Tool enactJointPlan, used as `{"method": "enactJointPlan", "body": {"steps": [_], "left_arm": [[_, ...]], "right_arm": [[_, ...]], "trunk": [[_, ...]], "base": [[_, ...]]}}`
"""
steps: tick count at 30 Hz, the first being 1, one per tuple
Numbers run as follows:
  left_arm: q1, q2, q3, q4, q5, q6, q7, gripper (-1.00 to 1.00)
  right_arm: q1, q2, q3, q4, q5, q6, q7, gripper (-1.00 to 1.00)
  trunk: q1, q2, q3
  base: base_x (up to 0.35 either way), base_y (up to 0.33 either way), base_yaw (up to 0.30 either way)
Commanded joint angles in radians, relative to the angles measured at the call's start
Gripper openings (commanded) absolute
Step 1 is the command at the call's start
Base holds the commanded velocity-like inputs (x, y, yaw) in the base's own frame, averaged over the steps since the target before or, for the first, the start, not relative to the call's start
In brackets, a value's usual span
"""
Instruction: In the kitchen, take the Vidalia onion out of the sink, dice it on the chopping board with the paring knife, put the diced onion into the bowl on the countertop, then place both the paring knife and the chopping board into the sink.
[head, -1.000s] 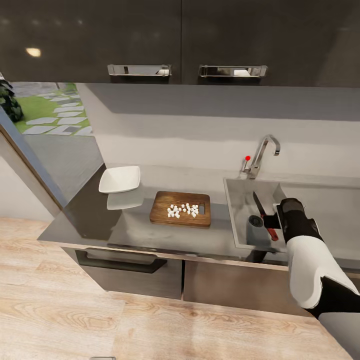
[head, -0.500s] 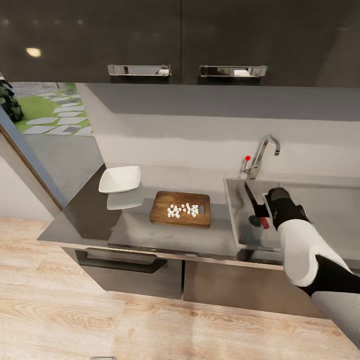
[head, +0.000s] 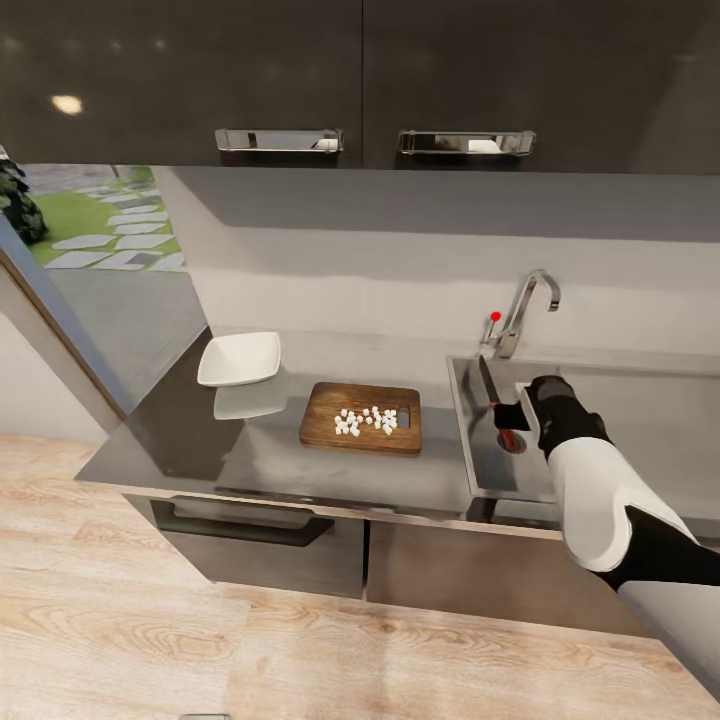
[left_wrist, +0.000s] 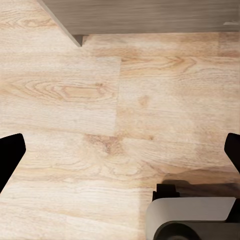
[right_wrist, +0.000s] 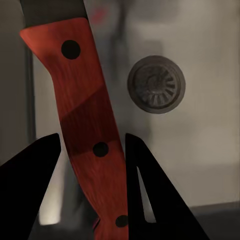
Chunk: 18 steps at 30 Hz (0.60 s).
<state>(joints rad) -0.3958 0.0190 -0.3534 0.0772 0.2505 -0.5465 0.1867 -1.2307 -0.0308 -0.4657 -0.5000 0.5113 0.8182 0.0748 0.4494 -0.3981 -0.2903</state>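
Shifted leftward and farther over the sink: right gripper, jaws clamped on the paring knife by its red handle for release into the basin; diced onion awaits on the chopping board; left gripper spread wide, idle above floor.

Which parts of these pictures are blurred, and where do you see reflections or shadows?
Right wrist view: the paring knife handle is sharp, while the sink behind looks soft and blurred. Head view: the glossy countertop mirrors the bowl. Left wrist view: a dark shadow lies on the floor.
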Motion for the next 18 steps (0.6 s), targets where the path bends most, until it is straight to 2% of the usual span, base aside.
{"method": "enactJointPlan", "body": {"steps": [1,18], "left_arm": [[-0.001,-0.001,-0.009,0.004,0.006,-0.005,0.002,1.0],[-0.001,-0.002,-0.009,0.004,0.006,-0.005,0.0,1.0]], "right_arm": [[-0.001,0.0,-0.005,-0.001,0.01,0.003,0.008,-1.0],[-0.001,-0.004,-0.004,0.0,0.013,0.002,0.008,-1.0]], "trunk": [[0.001,-0.002,-0.002],[0.001,-0.002,-0.01]], "base": [[0.0,0.0,0.0],[0.012,0.0,0.0]]}}
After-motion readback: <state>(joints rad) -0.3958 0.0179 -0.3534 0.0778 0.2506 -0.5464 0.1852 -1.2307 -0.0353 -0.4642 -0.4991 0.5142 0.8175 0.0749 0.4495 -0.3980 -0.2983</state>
